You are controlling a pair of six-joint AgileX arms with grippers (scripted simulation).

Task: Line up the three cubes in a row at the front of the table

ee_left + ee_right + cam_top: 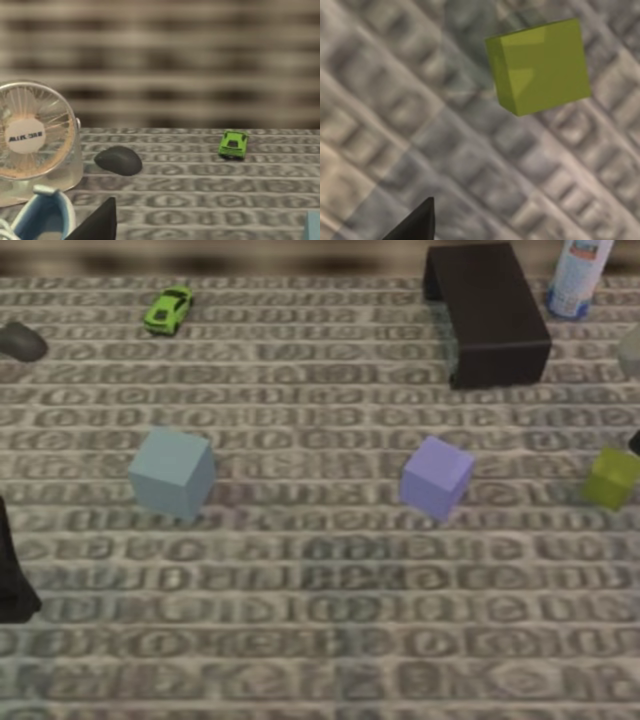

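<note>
Three cubes rest apart on the patterned table, roughly across its middle. The large pale blue-grey cube is at the left, the lavender cube right of centre, and the small olive-yellow cube at the right edge. My right arm shows only as a dark bit just behind the olive cube. In its wrist view one dark fingertip hangs above bare table, clear of the olive cube. My left arm stays at the left edge. Its fingertip holds nothing.
At the back stand a big black box, a white-and-blue bottle, a green toy car and a dark mouse. The left wrist view also shows a small fan and a blue shoe.
</note>
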